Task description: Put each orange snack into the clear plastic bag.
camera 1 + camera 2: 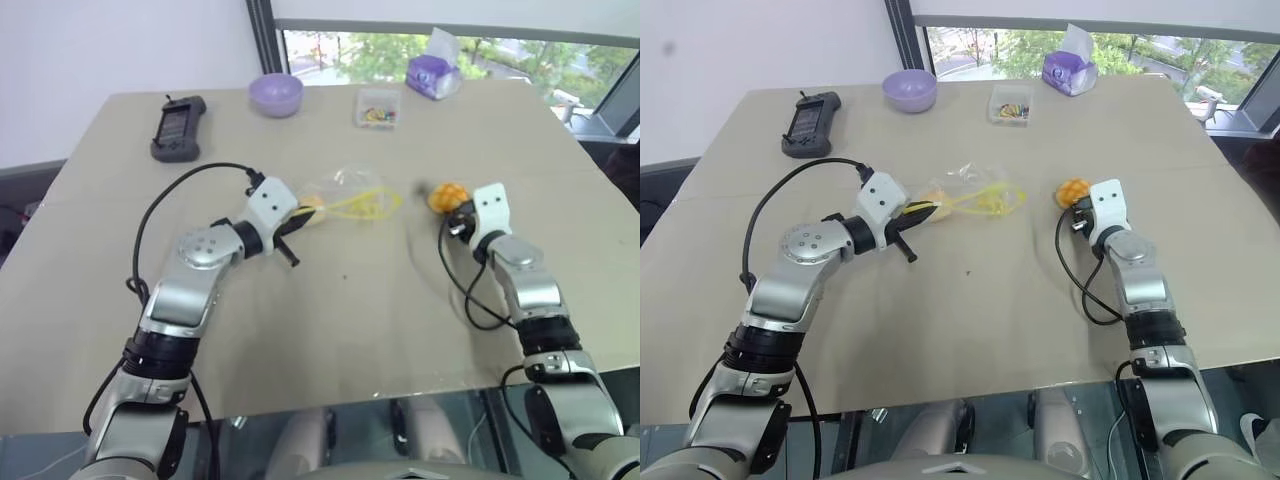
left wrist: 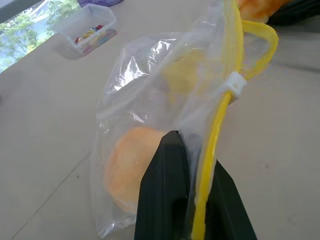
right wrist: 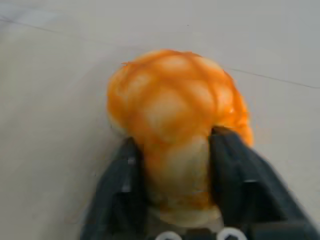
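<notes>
While bag hangs left, bun [image 3: 175, 115] sits between right gripper [image 3: 175, 185] fingers

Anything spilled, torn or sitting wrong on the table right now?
Nothing stands out. The bag looks intact with one snack inside, the bun sits between the right end effector's fingers, and the sweets box is upright.

- looks like an office or lab room set up for testing, not a home.
- a broad beige tabletop [image 1: 330, 330] fills the middle of the frame, with plain white wall at the upper left.
- a dark-framed window [image 1: 450, 40] at the upper right looks out on green trees.
- along the far edge sit a black handheld controller [image 1: 178, 127], a lilac plastic bowl [image 1: 275, 94], a small clear box of coloured sweets [image 1: 377, 107] and a purple tissue packet [image 1: 433, 72].
</notes>
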`<action>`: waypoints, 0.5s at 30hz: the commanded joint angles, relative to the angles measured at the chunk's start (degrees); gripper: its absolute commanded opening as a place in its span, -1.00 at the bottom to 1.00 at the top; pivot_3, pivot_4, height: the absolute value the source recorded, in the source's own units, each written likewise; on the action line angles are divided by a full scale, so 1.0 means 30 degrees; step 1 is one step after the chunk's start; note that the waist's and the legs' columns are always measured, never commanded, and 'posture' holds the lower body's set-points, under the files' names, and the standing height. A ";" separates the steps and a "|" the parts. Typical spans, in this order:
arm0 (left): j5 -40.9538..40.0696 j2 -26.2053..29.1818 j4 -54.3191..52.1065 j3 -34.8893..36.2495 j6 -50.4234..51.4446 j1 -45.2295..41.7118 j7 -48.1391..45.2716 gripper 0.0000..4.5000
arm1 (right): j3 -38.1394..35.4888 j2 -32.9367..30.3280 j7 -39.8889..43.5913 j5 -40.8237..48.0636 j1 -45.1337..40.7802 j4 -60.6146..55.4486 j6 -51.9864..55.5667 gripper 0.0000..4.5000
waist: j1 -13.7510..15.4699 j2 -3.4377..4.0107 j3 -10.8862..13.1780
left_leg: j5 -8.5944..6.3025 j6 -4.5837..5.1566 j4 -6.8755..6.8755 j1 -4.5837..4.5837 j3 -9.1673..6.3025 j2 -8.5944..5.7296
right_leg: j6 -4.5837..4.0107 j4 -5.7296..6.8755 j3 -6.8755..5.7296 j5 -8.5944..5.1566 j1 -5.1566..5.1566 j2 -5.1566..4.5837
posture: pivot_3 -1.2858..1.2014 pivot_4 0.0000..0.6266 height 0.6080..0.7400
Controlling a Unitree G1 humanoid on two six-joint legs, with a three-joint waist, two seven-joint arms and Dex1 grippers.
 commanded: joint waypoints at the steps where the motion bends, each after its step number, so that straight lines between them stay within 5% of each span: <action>1: 0.0144 0.0057 -0.0635 0.0314 0.0021 -0.0175 0.0396 -1.00 | -0.0077 -0.0384 0.0937 0.0845 0.1127 -0.3554 0.0872 -0.36 | 0.0005 0.0006 0.0004 | 0.0001 -0.0002 -0.0004 -0.0012 -0.0006 0.0000 | -0.0001 -0.0005 -0.0008 -0.0002 -0.0005 0.0003 | 0.03 -0.52 1.00; 9: 0.0326 -0.0079 -0.0423 -0.0177 -0.0210 -0.0184 0.0473 -1.00 | 0.1337 -0.0897 0.3861 0.5319 0.3216 -1.4723 0.7511 -0.36 | -0.0028 0.0017 0.0011 | -0.0002 0.0002 -0.0004 -0.0094 0.0019 0.0011 | 0.0002 0.0019 0.0020 -0.0001 -0.0110 0.0009 | 0.03 -0.52 1.00; 15: 0.0321 -0.0134 -0.0509 -0.0302 -0.0725 -0.0150 0.0161 -1.00 | 0.3717 0.0138 0.2710 0.5130 0.2979 -1.5326 0.8947 -0.36 | 0.0040 0.0015 0.0010 | -0.0003 0.0006 0.0007 -0.0096 0.0012 0.0000 | 0.0004 0.0021 0.0009 -0.0001 -0.0103 -0.0004 | 0.03 -0.52 1.00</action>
